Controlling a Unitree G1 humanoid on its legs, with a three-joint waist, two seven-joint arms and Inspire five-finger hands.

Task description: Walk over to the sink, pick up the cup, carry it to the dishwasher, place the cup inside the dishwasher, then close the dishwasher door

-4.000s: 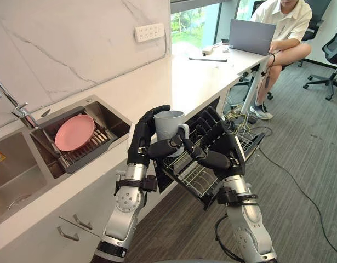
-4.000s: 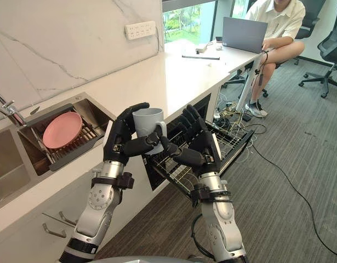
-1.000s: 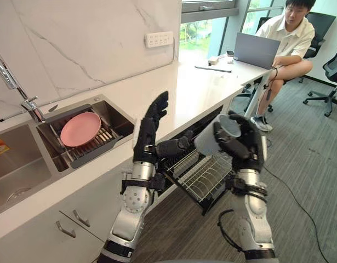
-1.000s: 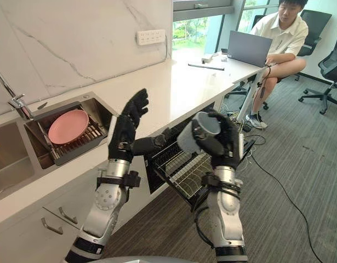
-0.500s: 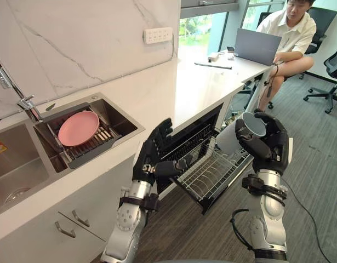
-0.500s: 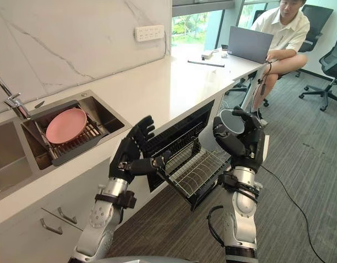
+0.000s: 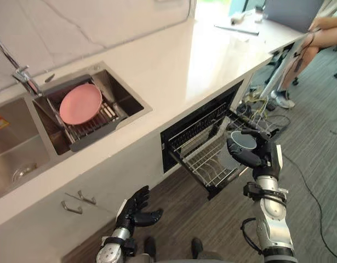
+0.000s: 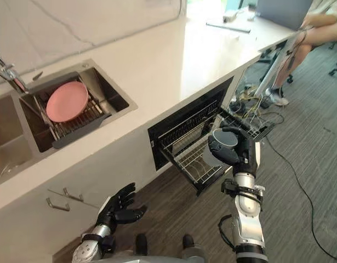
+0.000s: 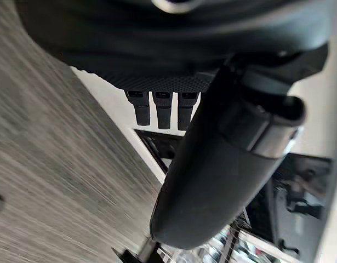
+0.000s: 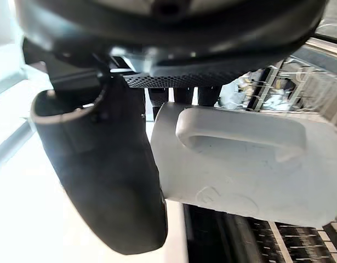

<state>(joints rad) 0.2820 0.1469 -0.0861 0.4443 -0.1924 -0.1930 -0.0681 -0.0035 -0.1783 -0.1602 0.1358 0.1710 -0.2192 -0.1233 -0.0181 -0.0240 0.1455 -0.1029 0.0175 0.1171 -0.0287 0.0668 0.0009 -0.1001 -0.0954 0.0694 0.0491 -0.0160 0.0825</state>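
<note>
Cup [image 7: 239,139]: pale grey, held over the outer end of the pulled-out dishwasher rack [image 7: 204,164] by the right hand [image 7: 264,156], fingers and thumb curled round its body. The eye views present its open mouth, and the right wrist view presents its loop handle. Left hand [image 7: 136,211]: low above the floor [image 7: 179,200], fingers spread, empty.
</note>
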